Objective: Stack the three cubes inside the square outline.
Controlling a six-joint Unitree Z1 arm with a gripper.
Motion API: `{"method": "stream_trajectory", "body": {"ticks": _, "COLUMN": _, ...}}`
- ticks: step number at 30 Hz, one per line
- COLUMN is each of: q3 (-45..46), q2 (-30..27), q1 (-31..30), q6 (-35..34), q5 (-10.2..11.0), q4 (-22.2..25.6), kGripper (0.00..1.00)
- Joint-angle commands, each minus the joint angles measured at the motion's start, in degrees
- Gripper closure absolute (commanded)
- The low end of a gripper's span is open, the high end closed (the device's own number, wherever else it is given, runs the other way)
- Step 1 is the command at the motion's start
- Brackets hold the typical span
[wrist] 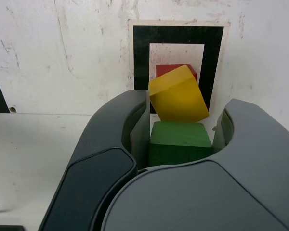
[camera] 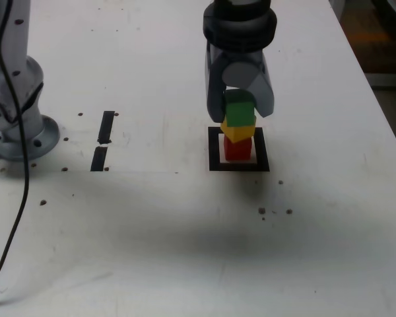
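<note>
Exterior view: green cube [camera: 238, 113] is gripped by closed claw [camera: 239, 105], just above yellow cube [camera: 237, 132], which is twisted on red cube [camera: 237, 149] w/in square outline [camera: 215, 153] on counter [camera: 185, 231].

Matt, smooth green cube [wrist: 179, 142], yellow cube [wrist: 178, 94] and red cube [camera: 237, 149]. The tool [camera: 241, 99] wears smooth grey plastic shells. The white desk [camera: 185, 251] looks painted, scuffed and speckled; black tape outline [wrist: 140, 53] slightly glossy.
</note>
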Motion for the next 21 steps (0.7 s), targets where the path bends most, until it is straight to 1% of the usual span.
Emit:
{"method": "stream_trajectory", "body": {"ticks": 1, "q3": -0.28, "q2": -0.13, "q1": -0.07, "q6": -0.06, "q5": 0.6, "q4": -0.08, "kGripper": 0.82}}
{"method": "stream_trajectory", "body": {"ticks": 5, "q3": -0.36, "q2": -0.26, "q1": -0.07, "q6": -0.06, "q5": 1.97, "q4": -0.12, "kGripper": 0.82}}
{"method": "stream_trajectory", "body": {"ticks": 9, "q3": -0.17, "q2": -0.45, "q1": -0.07, "q6": -0.06, "q5": 2.9, "q4": -0.32, "kGripper": 0.82}}
{"method": "stream_trajectory", "body": {"ticks": 13, "q3": 0.07, "q2": -0.53, "q1": -0.08, "q6": -0.07, "q5": 2.98, "q4": -0.66, "kGripper": 0.78}}
{"method": "stream_trajectory", "body": {"ticks": 17, "q3": 0.47, "q2": -0.56, "q1": -0.07, "q6": -0.13, "q5": 2.56, "q4": -0.86, "kGripper": 0.69}}
{"method": "stream_trajectory", "body": {"ticks": 21, "q3": 1.21, "q2": -0.62, "q1": -0.08, "q6": -0.14, "q5": 2.08, "q4": -1.31, "kGripper": 0.56}}
